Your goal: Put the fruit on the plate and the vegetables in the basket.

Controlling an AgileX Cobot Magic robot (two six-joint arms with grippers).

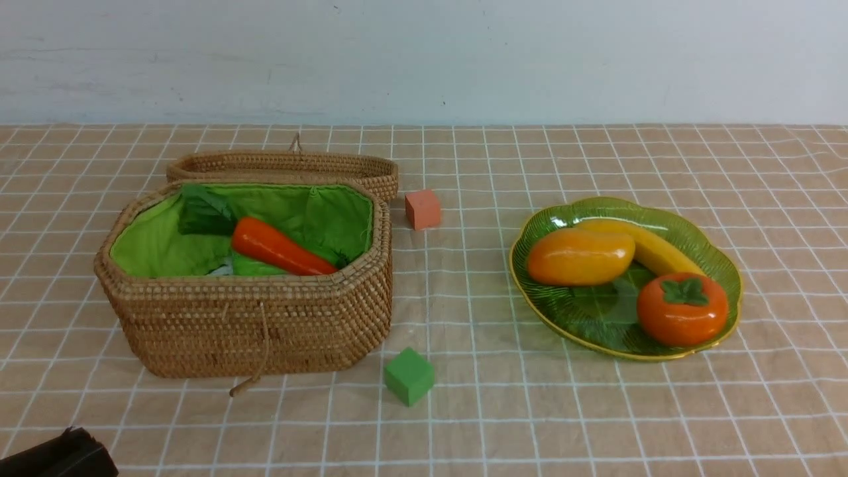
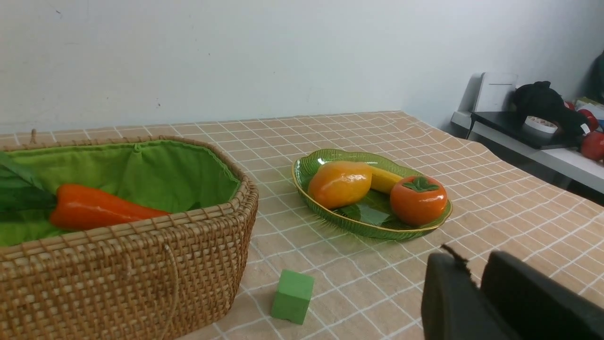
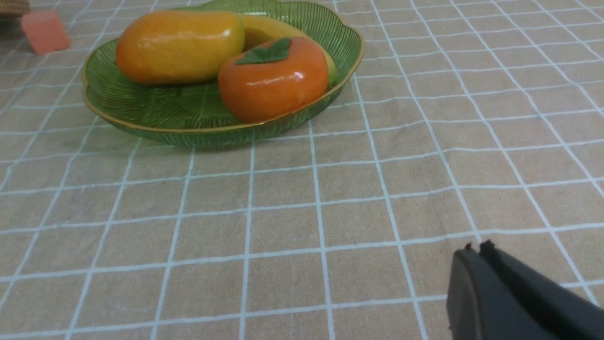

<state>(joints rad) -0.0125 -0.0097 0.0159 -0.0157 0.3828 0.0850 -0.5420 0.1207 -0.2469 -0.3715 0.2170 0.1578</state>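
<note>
Green plate [image 1: 722, 265], brown basket [image 1: 252, 324], white-gridded tan cloth [image 1: 503, 411].

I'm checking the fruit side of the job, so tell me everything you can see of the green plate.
The plate is a translucent green dish, glass by its look, ribbed, with a scalloped leaf-like outline and a thin yellow rim. It sits flat on the checked cloth, on the robot's right, apart from the basket and both cubes. It holds the mango, the banana behind it, and the persimmon nearest the front rim. Neither gripper touches it.
</note>
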